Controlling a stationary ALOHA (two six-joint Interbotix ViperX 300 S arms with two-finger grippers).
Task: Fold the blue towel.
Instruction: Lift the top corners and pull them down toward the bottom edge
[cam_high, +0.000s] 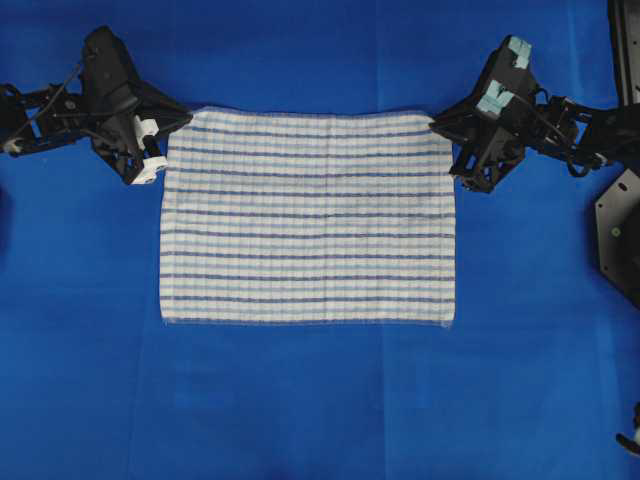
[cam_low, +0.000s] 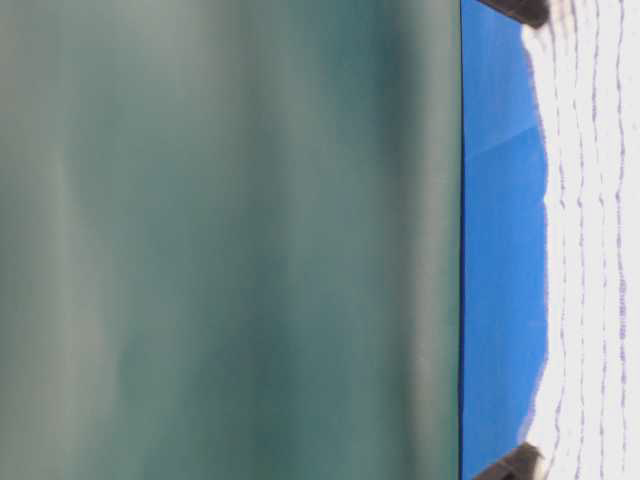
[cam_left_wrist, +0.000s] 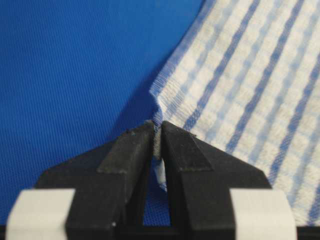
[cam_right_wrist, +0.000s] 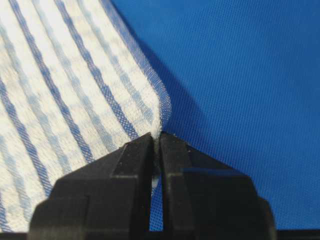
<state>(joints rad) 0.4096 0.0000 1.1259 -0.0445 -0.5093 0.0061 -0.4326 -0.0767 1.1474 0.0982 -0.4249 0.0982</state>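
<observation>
A: Where does the blue towel (cam_high: 308, 215) lie?

B: It lies spread flat in the middle of the solid-blue sheet (cam_high: 300, 400), a white rectangle crossed by dark-blue and pale-blue stripes. In the overhead view its long edges run left to right.

A: And its far corners?

B: Each is pinched. The left gripper (cam_high: 172, 130) sits at the far left corner; from the left wrist view its black fingers (cam_left_wrist: 131, 150) are pressed together on the cloth, with a sliver of white fabric showing in the slit between them and the corner lifting slightly above the tips.

A: The other side?

B: The right gripper (cam_high: 436, 124) meets the far right corner in the same way. The right wrist view shows its fingers (cam_right_wrist: 135, 157) clamped on the towel's hem, the corner puckered upward at the tips.

A: Anything else visible?

B: The table-level view is turned on its side and mostly a blurred grey-green surface (cam_low: 230, 240); along its right margin the towel's far edge shows against the sheet. A black bracket (cam_high: 620, 235) stands at the right edge of the overhead view.
</observation>
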